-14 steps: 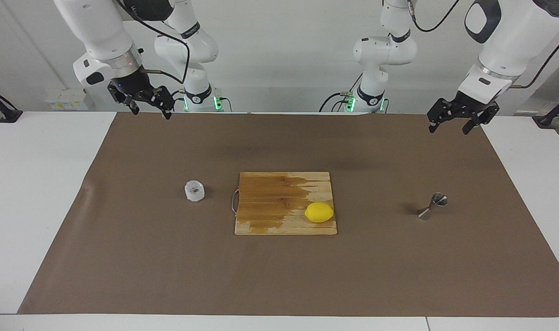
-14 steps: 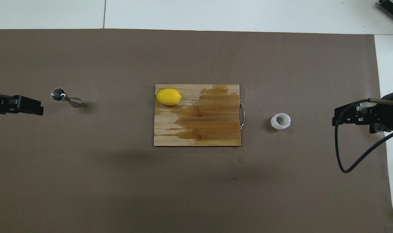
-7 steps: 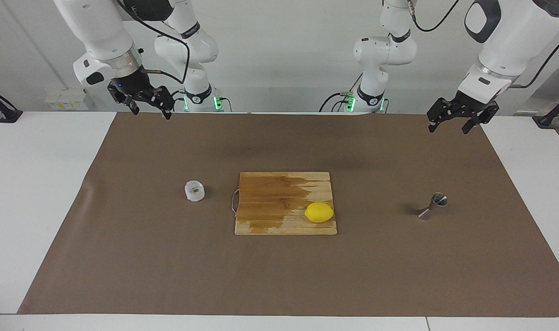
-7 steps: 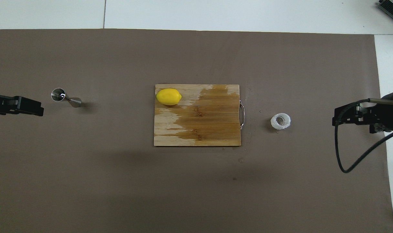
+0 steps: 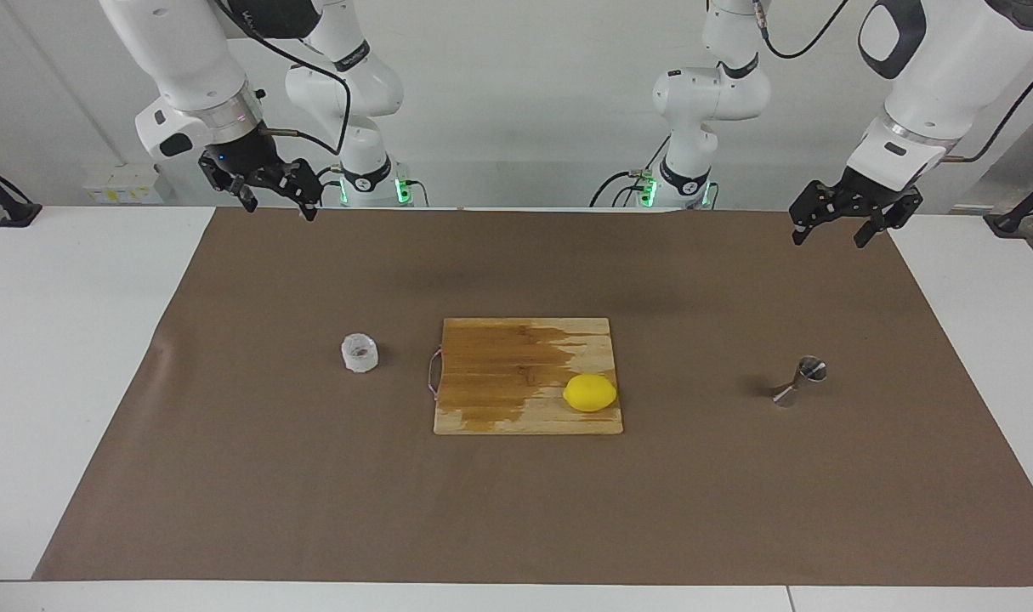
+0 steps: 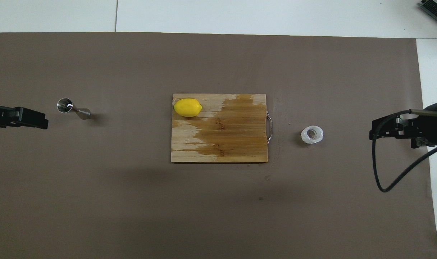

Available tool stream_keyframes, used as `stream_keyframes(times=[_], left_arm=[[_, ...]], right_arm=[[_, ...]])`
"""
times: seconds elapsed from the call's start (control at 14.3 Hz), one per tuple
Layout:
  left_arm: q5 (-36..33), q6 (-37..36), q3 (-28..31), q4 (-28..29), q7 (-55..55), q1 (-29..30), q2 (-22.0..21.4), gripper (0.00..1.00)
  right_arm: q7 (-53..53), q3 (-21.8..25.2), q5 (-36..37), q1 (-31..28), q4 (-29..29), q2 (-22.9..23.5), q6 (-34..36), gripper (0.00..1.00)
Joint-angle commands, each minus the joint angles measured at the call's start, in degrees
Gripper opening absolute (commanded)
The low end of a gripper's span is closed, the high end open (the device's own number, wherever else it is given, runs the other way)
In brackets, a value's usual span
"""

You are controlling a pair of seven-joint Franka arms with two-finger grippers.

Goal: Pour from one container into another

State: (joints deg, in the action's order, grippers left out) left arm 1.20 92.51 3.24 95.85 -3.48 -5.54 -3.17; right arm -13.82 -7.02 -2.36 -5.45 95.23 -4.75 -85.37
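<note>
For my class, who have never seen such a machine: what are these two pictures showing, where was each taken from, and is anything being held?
Two white robot arms work at a table under a brown mat. One picture faces them; the other looks down from above. The left tool and right tool hang open and empty over the mat's ends. On the mat stand a ridged translucent white plastic cup, a wooden cutting board bearing a yellow lemon, and a shiny steel hourglass-shaped jigger. Nothing is held.

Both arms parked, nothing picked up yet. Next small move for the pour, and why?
Probably bring the right tool, open and empty, down over the plastic cup. The cup stands on the mat toward the right arm's end, beside the cutting board. The jigger stands toward the left arm's end, where the left tool waits, also open.
</note>
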Motion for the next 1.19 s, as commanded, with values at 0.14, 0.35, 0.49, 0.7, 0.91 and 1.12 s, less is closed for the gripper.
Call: stream_keyframes(times=[0.14,0.35,0.49,0.7,0.91,1.12], left_arm=[[0.29,0.30,-0.17,-1.36,0.32,0.61,2.54,1.00],[1.88,-0.04,-0.08,-8.36,0.41,2.90,11.22,1.00],[2.14,-0.05,-0.08,-15.66,0.49,3.86,18.34,1.00],[4.59,2.58,-0.08,-18.32,1.89,7.11,23.02,1.00],[10.20,3.29,-0.08,-20.18,12.76,9.13,27.16,1.00],[16.19,2.86,-0.08,-19.65,21.91,11.95,29.52,1.00]], right_arm=[[1.26,-0.28,-1.59,-0.88,-0.30,0.00,-0.23,1.00],[1.26,-0.28,-1.59,-0.88,-0.39,0.00,-0.23,1.00],[1.26,-0.28,-1.59,-0.88,-0.39,0.00,-0.15,1.00],[1.26,-0.28,-1.59,-0.88,-0.39,-0.09,-0.15,1.00],[1.26,-0.28,-1.59,-0.88,-0.39,-0.09,-0.14,1.00],[1.26,-0.28,-1.59,-0.88,-0.39,-0.09,-0.15,1.00]])
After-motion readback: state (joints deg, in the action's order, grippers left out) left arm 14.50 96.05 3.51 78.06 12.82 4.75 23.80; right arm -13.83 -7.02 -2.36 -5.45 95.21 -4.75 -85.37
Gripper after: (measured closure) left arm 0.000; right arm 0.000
